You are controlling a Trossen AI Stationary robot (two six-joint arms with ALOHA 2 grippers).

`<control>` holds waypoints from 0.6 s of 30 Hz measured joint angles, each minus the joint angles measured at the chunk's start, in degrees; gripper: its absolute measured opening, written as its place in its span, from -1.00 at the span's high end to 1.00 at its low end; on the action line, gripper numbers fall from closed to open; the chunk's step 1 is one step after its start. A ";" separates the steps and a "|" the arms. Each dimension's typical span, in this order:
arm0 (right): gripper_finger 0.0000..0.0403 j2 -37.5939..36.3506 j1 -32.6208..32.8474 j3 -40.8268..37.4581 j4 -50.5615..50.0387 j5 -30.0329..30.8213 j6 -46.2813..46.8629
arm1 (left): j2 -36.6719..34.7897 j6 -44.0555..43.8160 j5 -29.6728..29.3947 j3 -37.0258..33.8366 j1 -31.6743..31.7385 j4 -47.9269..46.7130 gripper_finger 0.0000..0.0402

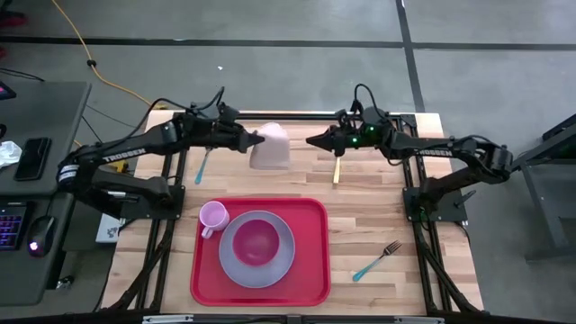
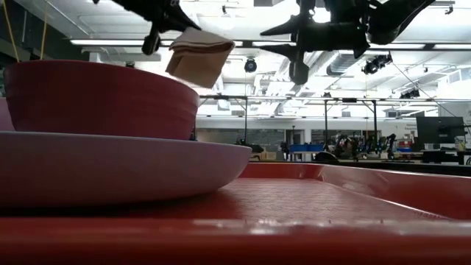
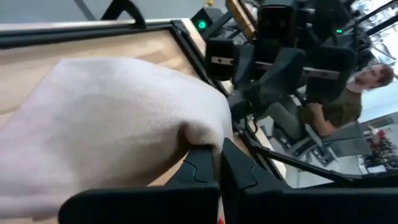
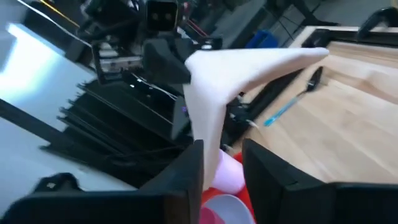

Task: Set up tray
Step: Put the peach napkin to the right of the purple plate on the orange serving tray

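The pale wooden plank surface (image 1: 360, 225) carries everything. On its near half, left of centre, lies the large flat red plastic rectangular tray (image 1: 310, 270) with rounded corners and a low rim. A round grey plate (image 1: 232, 267) sits inside the tray, and a deep magenta bowl (image 1: 256, 240) rests on the plate. A small pink mug (image 1: 212, 216) stands in the tray's far-left corner, just beside the plate.

Above the far part of the surface hangs a folded beige cloth napkin (image 1: 270, 147), lifted clear of the wood. The left gripper (image 1: 257, 139) is clamped on the napkin's left edge. The right gripper (image 1: 312, 141) is just right of the napkin, its fingers narrowly parted and apart from the cloth in the high view.

A teal-handled fork (image 1: 377, 260) lies on the surface right of the tray. A teal-handled spoon (image 1: 203, 166) lies under the left arm, and a yellow-handled utensil (image 1: 337, 168) under the right arm.
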 joint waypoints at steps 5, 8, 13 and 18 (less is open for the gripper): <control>0.31 0.02 -0.86 0.00 0.66 -2.31 3.31 | 0.42 0.16 -2.54 1.80 -2.10 0.09 0.88; 0.18 0.02 -0.86 0.00 0.88 -2.52 4.54 | 1.70 0.14 -3.40 2.42 -2.70 0.08 0.88; 0.01 0.02 -0.80 0.00 0.94 -3.16 6.11 | 5.28 -0.74 -1.09 2.56 -2.69 4.81 0.88; -0.06 0.02 -0.80 0.00 0.84 -3.48 6.12 | 9.02 -1.66 2.10 2.54 -2.69 8.22 0.88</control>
